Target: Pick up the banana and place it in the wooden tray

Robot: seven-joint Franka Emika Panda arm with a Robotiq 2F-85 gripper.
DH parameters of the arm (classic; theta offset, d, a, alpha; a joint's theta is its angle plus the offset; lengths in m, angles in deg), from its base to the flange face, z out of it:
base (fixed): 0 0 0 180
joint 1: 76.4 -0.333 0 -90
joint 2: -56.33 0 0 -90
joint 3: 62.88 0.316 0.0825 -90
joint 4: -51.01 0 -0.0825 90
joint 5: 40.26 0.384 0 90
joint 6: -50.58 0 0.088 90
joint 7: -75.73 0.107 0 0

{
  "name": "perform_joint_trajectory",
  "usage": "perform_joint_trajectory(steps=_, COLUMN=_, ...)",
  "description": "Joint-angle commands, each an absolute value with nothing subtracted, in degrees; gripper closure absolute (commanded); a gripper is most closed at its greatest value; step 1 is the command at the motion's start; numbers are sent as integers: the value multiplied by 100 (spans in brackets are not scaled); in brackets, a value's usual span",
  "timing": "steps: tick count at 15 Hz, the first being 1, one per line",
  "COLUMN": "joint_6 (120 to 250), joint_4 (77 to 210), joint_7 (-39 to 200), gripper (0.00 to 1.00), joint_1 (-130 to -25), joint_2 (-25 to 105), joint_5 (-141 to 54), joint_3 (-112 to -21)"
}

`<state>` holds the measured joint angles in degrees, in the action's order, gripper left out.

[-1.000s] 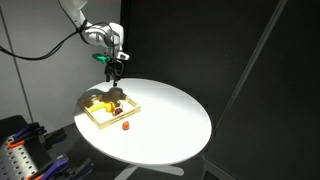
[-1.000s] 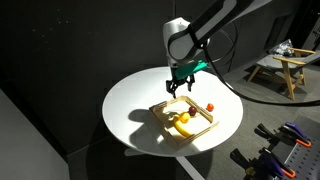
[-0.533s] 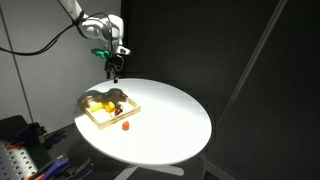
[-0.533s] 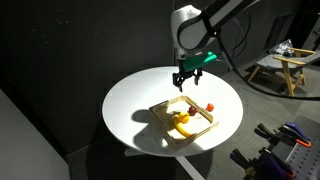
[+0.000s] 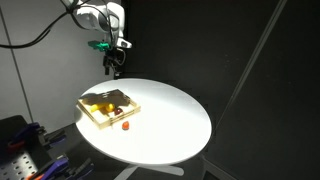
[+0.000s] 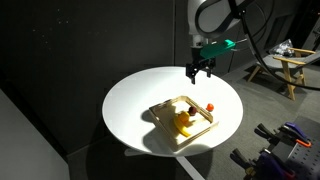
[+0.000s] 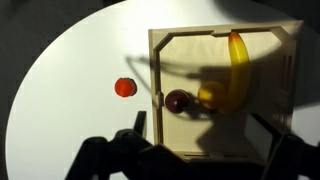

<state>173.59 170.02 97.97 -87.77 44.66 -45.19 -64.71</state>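
The banana (image 7: 238, 68) lies inside the wooden tray (image 7: 155, 60), along its right side. A round yellow fruit (image 7: 207, 97) and a dark red fruit (image 7: 177, 101) lie next to it in the tray. The tray also shows in both exterior views (image 5: 88, 113) (image 6: 164, 126), with yellow fruit (image 6: 182, 121) in it. My gripper (image 7: 200, 126) is open and empty, high above the tray's near edge. In both exterior views it (image 5: 115, 66) (image 6: 198, 70) hangs well above the table, apart from the tray.
A small red-orange fruit (image 7: 124, 88) lies on the white round table (image 5: 170, 115) just outside the tray; it also shows in both exterior views (image 5: 125, 126) (image 6: 210, 107). Dark curtains surround the table. A wooden armchair (image 6: 285, 65) is off to one side.
My gripper has risen from well above the tray to even higher above the table and away from it. The banana stays in the tray.
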Motion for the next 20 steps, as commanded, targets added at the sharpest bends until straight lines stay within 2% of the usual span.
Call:
perform_joint_trajectory(steps=1, joint_6=17202, joint_4=17415, joint_7=9219, gripper=0, joint_1=-8477, joint_2=5055, joint_5=-4477, joint_3=-6289)
perform_joint_trajectory(steps=20, joint_6=17047, joint_4=18341, joint_7=8016, gripper=0, joint_1=-8259, joint_2=6676, joint_5=-3985, joint_3=-6032)
